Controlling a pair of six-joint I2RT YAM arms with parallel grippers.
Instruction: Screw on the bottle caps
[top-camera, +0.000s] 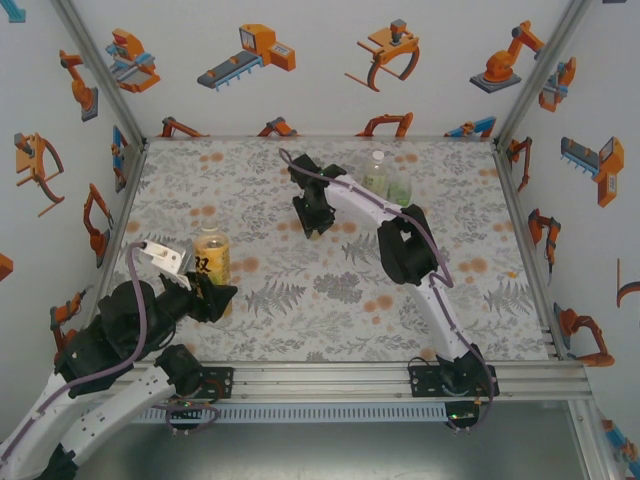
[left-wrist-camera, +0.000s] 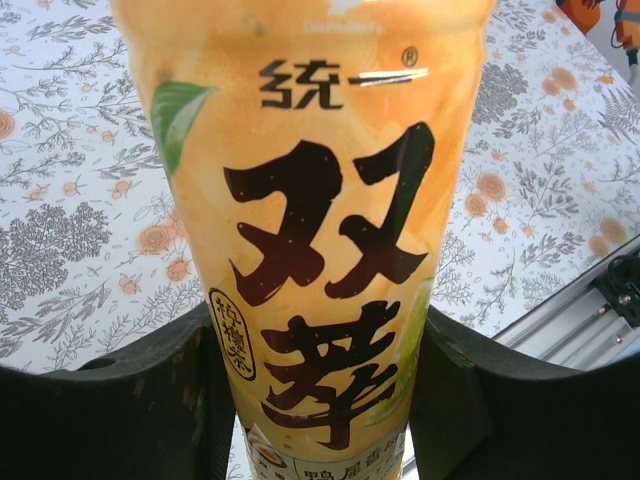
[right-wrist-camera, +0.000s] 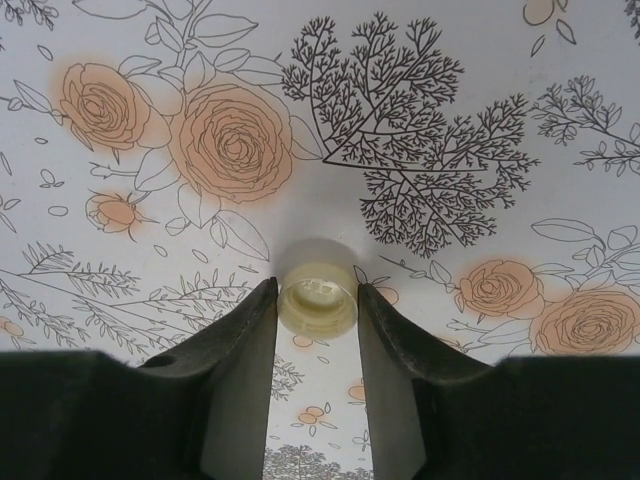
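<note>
An amber bottle with a yellow label and dark characters is held upright in the air above the near left of the table. My left gripper is shut on its lower body, one dark finger on each side of the bottle. Mid-table, my right gripper points down at the cloth. In the right wrist view its fingertips press both sides of a small pale bottle cap that lies hollow side up. A clear bottle and a short green-tinted one stand together at the back.
The floral tablecloth covers the table inside white walls with robot pictures. An aluminium rail runs along the near edge, and metal frame posts line the sides. The right arm's elbow hangs over the centre right.
</note>
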